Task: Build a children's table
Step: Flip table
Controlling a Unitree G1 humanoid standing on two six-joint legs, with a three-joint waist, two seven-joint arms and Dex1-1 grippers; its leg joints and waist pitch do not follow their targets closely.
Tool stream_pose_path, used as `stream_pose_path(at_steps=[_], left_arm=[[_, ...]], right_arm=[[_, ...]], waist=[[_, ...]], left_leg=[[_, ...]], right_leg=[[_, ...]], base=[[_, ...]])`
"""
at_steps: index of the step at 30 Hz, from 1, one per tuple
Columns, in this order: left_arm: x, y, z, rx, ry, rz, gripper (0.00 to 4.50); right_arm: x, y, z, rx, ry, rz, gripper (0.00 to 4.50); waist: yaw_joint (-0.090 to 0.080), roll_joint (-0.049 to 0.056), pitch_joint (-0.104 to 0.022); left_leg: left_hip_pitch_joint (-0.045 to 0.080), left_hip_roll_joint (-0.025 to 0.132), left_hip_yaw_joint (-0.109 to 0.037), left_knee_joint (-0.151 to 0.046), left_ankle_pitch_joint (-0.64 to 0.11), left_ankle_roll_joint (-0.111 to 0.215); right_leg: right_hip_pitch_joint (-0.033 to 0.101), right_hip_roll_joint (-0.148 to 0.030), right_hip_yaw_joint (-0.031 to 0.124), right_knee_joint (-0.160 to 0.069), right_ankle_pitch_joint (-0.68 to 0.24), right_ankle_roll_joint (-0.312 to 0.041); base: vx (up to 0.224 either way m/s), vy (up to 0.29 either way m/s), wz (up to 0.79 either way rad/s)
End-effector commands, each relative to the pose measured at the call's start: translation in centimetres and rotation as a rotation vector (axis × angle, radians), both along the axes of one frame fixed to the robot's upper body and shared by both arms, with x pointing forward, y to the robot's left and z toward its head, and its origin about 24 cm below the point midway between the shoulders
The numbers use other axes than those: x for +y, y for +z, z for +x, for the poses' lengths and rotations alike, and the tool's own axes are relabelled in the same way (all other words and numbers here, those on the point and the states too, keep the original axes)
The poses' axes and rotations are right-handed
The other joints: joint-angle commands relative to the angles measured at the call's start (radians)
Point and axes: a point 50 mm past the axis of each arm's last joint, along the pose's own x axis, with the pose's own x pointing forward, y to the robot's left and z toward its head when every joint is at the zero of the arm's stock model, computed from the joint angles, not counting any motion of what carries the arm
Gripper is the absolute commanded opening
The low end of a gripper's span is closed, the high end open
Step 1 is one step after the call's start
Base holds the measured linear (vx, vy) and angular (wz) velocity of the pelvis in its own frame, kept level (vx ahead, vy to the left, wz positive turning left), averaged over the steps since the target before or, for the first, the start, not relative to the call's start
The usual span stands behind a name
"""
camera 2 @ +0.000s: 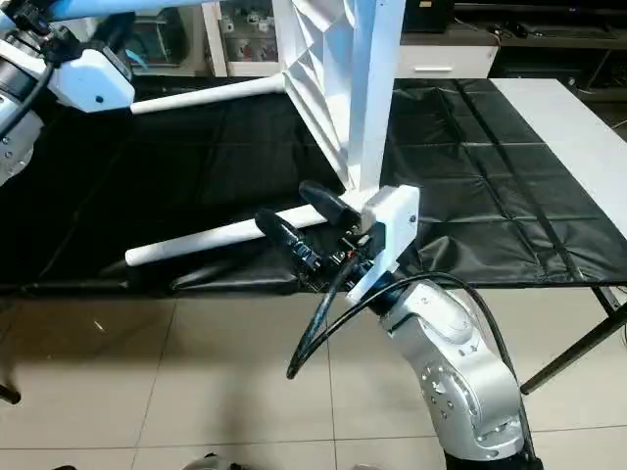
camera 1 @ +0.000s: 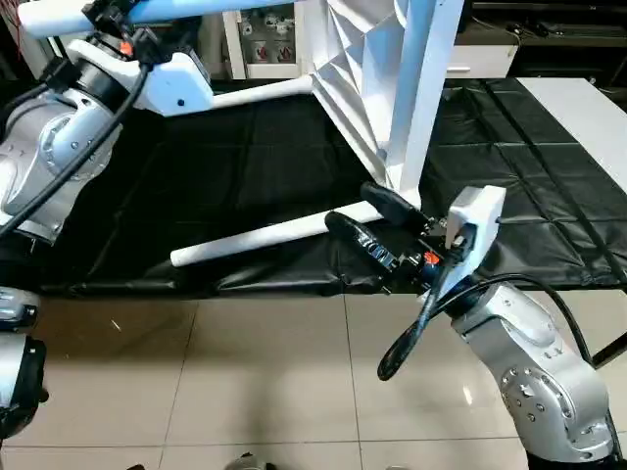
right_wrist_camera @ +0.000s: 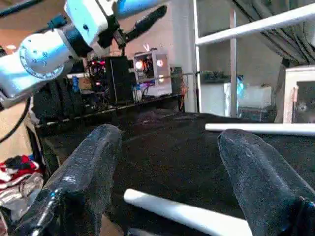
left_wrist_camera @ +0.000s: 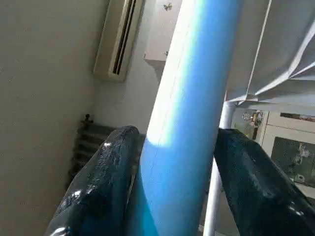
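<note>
My left tool is raised at the far left of the tabletop, and its two black fingers flank the leg that sticks out highest from that tabletop; whether they press on the tube or merely bracket it I cannot tell. The tabletop stands tipped on its edge on the black-covered counter, ribbed underside turned toward my left arm. A second leg juts from the tabletop toward the left, above the counter. A third leg runs from the tabletop's bottom corner toward the counter's near edge, low over the black cover. My right tool sits just beside that bottom corner, its fingers spread apart near the third leg's base, not closed on the tube.
</note>
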Motion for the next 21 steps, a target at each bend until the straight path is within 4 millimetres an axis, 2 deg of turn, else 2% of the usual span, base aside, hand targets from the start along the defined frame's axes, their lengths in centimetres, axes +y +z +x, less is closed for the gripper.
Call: stream_pose_path(at_steps=[1, 6, 14, 19, 21], left_arm=[[0.6, 0.4, 0.1, 0.001, 0.023, -0.023, 2.47], [0.8, 0.6, 0.3, -0.001, 0.039, -0.037, 2.12], [0.9, 0.7, 0.4, 0.017, 0.047, -0.073, 1.94], [1.3, 0.9, 0.6, 0.040, 0.062, -0.159, 1.89], [1.9, 1.3, 0.7, 0.050, 0.073, -0.257, 1.89]], right_arm=[[-0.2, 0.8, -0.2, -0.044, 0.001, 0.018, 3.48], [-0.3, 0.8, -0.3, -0.045, 0.001, 0.012, 3.48], [-0.3, 0.6, -0.2, -0.041, -0.005, -0.002, 3.48], [-0.4, 0.5, -0.1, -0.032, -0.010, -0.013, 3.48], [-0.4, -0.2, 0.1, 0.016, -0.015, -0.056, 3.48]], waist=[[0.002, 0.016, -0.067], [0.003, 0.016, -0.067], [0.004, 0.017, -0.067], [0.005, 0.016, -0.067], [0.005, 0.014, -0.066]], left_leg=[[0.018, 0.062, -0.034, -0.090, -0.206, -0.066], [0.019, 0.061, -0.034, -0.091, -0.214, -0.068], [0.018, 0.062, -0.033, -0.090, -0.204, -0.065], [0.018, 0.061, -0.032, -0.090, -0.208, -0.064], [0.018, 0.060, -0.032, -0.090, -0.201, -0.062]], right_leg=[[0.037, -0.077, 0.055, -0.059, 0.030, -0.204], [0.036, -0.077, 0.056, -0.061, 0.015, -0.200], [0.036, -0.078, 0.055, -0.061, 0.022, -0.201], [0.036, -0.079, 0.056, -0.062, 0.008, -0.207], [0.037, -0.079, 0.056, -0.062, -0.003, -0.208]], base=[[0.000, 0.000, 0.00], [0.000, 0.000, 0.00], [0.000, 0.000, 0.00], [0.000, 0.000, 0.00], [0.000, 0.000, 0.00]])
